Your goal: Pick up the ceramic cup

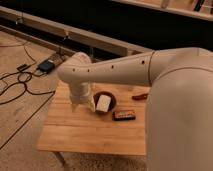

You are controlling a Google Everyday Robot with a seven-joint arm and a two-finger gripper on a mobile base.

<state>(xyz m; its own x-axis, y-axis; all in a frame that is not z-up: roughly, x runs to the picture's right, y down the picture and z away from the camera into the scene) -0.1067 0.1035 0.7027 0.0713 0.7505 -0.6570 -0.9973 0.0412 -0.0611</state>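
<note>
My white arm reaches from the right across the wooden table (75, 132). The gripper (82, 105) points down over the table's back left part, just left of a dark round bowl (111, 100) with a white block (102, 104) in it. The ceramic cup is partly hidden behind the gripper. The small clear bottle is out of view.
A dark flat packet (124, 115) lies right of the bowl. A red object (140, 96) lies near the table's back right, partly behind my arm. Black cables (17, 82) and a small box (46, 65) lie on the floor at left. A low ledge runs behind.
</note>
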